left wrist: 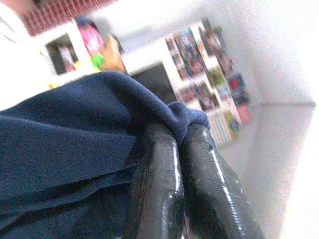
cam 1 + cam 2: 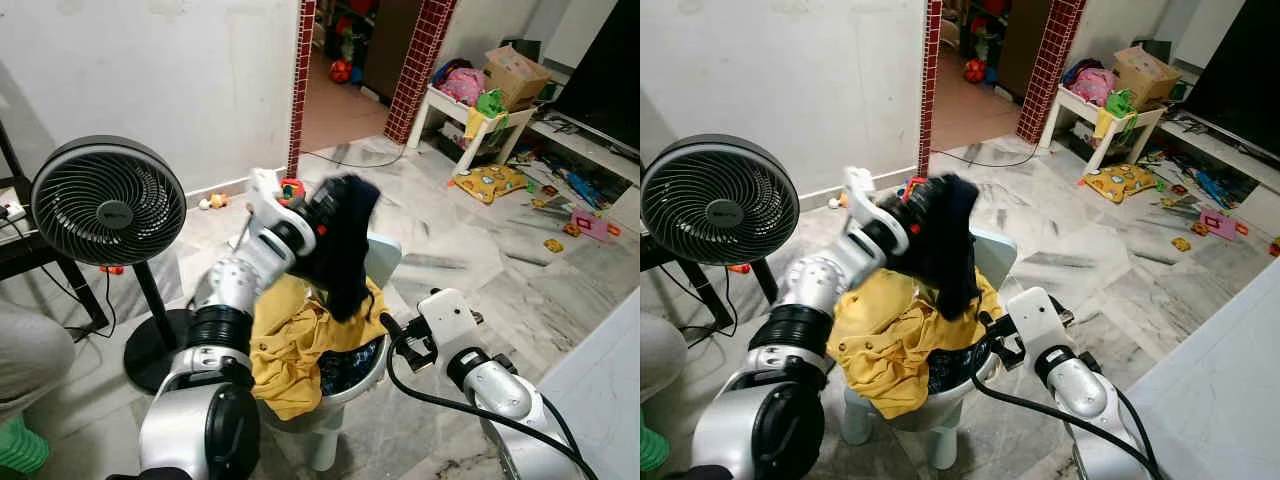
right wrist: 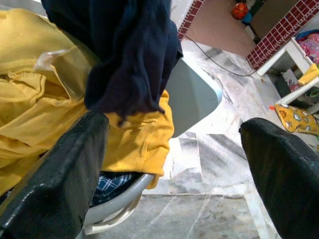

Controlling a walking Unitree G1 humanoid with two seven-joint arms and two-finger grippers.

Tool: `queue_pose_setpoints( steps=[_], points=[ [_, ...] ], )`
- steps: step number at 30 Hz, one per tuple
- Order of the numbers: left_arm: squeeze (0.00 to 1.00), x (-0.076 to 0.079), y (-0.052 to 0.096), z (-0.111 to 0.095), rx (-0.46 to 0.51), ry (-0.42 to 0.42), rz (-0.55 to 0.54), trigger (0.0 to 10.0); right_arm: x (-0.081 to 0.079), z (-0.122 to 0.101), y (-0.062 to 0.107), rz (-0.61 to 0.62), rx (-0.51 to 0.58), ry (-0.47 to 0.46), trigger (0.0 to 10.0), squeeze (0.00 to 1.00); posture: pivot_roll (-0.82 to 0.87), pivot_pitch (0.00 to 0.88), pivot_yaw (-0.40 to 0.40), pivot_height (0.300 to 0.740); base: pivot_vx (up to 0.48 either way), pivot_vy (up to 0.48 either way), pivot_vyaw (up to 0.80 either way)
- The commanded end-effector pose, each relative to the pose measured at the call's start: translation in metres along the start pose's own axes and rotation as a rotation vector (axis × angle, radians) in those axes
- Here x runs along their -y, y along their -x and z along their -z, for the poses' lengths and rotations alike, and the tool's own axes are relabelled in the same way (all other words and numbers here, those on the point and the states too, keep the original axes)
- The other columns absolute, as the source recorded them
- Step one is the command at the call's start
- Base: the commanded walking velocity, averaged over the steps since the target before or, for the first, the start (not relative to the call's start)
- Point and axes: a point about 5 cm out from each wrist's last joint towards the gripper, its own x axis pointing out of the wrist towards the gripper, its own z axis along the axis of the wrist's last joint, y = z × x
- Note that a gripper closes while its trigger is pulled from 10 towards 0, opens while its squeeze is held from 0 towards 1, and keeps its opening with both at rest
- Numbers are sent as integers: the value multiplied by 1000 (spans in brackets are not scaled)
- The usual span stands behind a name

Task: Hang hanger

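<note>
My left gripper is raised above a small chair and is shut on a dark navy garment, which hangs down from its fingers. The cloth's lower end dangles over a yellow garment piled on the pale chair, with a blue plaid cloth under it. My right gripper is low at the chair's right side, open, its two fingers spread wide with nothing between them. I can make out no hanger.
A black standing fan is close on the left. A red-tiled doorway lies ahead. Toys and a white shelf unit clutter the marble floor at the far right. A white surface edges the near right.
</note>
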Motion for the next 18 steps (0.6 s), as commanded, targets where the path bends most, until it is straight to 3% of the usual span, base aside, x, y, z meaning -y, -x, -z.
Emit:
queue_pose_setpoints(
  steps=[1,5,6,7,9,10,11,16,17,18],
  points=[
    [0,-12,9,6,-43,-3,-76,0,4,1,-1,11,-2,16,10000,0,109,0,-126,740,0,0,0],
    [0,-37,35,13,-132,-80,-195,0,4,2,-2,8,-3,20,10000,0,113,0,-130,740,0,0,0],
    [0,-37,35,13,-132,-80,-195,0,4,2,-2,8,-3,20,10000,0,113,0,-130,740,0,0,0],
    [0,-46,48,20,-208,-127,-252,0,4,1,-2,7,-1,21,10000,0,118,0,-133,740,0,0,0],
    [0,-61,62,29,-301,-191,-340,0,5,1,-2,7,0,23,10000,0,121,0,-134,740,0,0,0],
    [0,-61,62,29,-301,-191,-340,0,5,1,-2,7,0,23,10000,0,121,0,-134,740,0,0,0],
    [0,-74,73,36,-370,-234,-420,0,5,1,-3,6,0,25,10000,0,121,0,-134,740,0,0,0],
    [0,-84,86,44,-419,-239,-485,0,5,1,-3,7,2,26,10000,0,114,0,-134,740,0,0,0],
    [361,-85,89,46,-435,-249,-489,4588,5,1,-3,8,3,27,10000,0,114,0,-133,740,0,0,0],
    [361,-85,89,46,-435,-249,-489,4588,5,1,-3,8,3,27,10000,0,114,0,-133,740,0,0,0]
  ],
)
